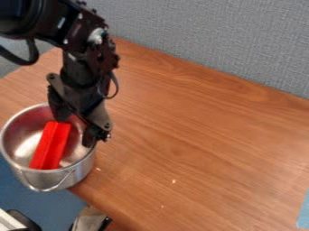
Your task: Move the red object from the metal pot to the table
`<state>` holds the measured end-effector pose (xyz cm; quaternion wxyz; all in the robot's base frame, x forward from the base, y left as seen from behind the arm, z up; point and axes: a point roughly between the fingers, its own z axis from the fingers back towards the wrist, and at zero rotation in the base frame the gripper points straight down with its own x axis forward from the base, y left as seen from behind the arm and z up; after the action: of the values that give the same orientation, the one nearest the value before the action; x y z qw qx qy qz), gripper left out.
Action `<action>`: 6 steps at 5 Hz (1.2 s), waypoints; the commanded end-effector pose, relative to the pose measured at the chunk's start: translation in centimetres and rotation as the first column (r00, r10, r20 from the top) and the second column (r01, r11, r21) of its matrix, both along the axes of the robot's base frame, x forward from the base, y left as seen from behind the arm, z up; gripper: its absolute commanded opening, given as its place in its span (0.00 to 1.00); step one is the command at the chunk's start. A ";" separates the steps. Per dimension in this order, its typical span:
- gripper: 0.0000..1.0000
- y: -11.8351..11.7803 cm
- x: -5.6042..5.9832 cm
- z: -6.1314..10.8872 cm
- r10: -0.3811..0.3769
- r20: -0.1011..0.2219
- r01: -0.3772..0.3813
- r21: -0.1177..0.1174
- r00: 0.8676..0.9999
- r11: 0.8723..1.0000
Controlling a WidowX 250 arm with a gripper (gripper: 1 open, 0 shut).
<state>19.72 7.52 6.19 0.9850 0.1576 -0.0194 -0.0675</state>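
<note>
Camera view, the only one we have: we are early in the task, by our reading. The red block lies inside the pot, leaning lengthwise from the near floor up toward the far wall, so nothing has been lifted out and nothing of it touches the table. Our gripper hangs over the pot's far rim, pointing steeply down, with its dark fingers spread wide; one finger shows at the right side of the rim and the other sits toward the block's upper end. We see no grip on anything: the jaws stand apart and whether a finger already brushes the block we cannot tell, because the gripper's body covers that end. What is left, as we judge it, is nearly all of the job: bring the fingers down on either side of the block, close on it, raise it clear of the rim, carry it over bare wood and set it down. As for containers, the pot is the only one here; it stands at the table's near left corner, upright, and holds just the block, with bare shiny steel showing around it. The wood to the right of the pot carries nothing we can see.
</note>
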 end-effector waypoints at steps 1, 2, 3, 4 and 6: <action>0.00 1.0 -0.2 -1.3 -0.023 0.029 0.023 0.006 0.999 1.000; 1.00 1.7 -0.4 -3.4 -0.050 0.058 0.050 0.010 0.997 0.999; 0.00 3.5 -0.3 -1.5 -0.044 0.083 0.045 -0.004 0.996 0.999; 0.00 5.9 0.1 -0.6 -0.078 0.091 0.079 -0.002 0.993 0.997; 0.00 9.7 1.0 2.6 -0.072 0.142 0.077 -0.027 0.987 0.997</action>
<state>20.35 16.68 7.57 0.9835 0.1306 -0.0802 -0.0965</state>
